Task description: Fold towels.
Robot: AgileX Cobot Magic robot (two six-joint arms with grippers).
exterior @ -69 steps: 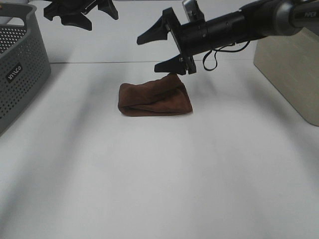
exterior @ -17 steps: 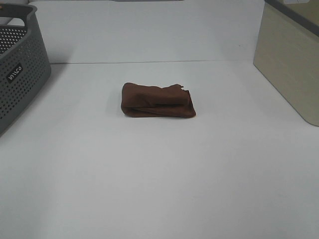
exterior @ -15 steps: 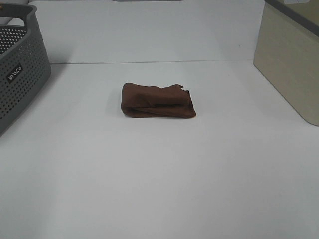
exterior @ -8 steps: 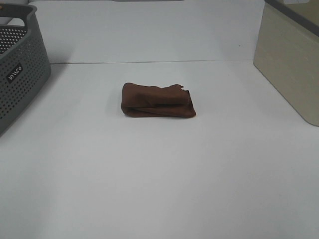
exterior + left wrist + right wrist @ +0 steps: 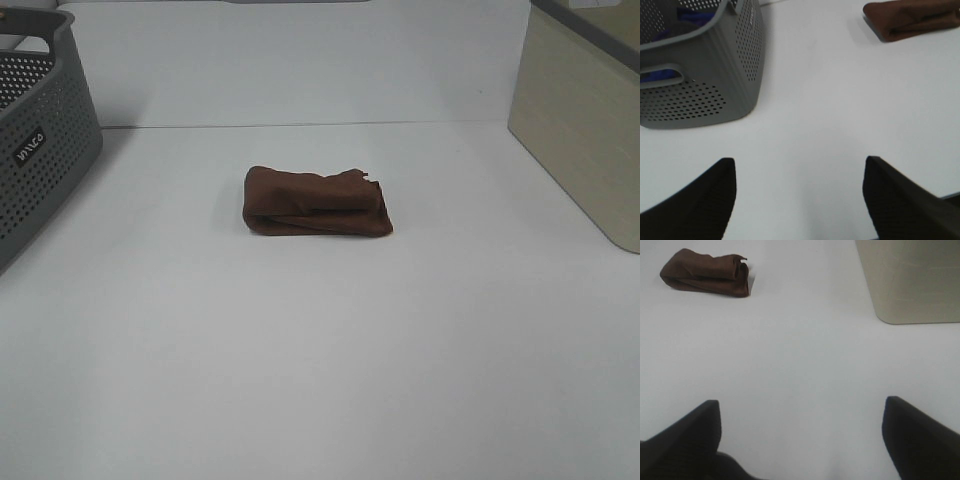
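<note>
A dark reddish-brown towel (image 5: 317,202) lies folded into a small thick bundle on the white table, a little beyond its middle. It also shows in the left wrist view as the towel (image 5: 912,19) and in the right wrist view as the towel (image 5: 705,273), with a bit of white tag at one corner. Neither arm appears in the high view. My left gripper (image 5: 799,200) is open over bare table, far from the towel. My right gripper (image 5: 802,440) is open too, well apart from it. Both hold nothing.
A grey perforated basket (image 5: 40,140) stands at the left edge, with something blue inside the basket (image 5: 705,75) in the left wrist view. A beige bin (image 5: 585,120) stands at the right; the bin (image 5: 910,280) is near the right gripper's side.
Several seconds ago both arms hung over the towel's far side; they have since pulled out of the high view. Over the last second only the arms have moved.
</note>
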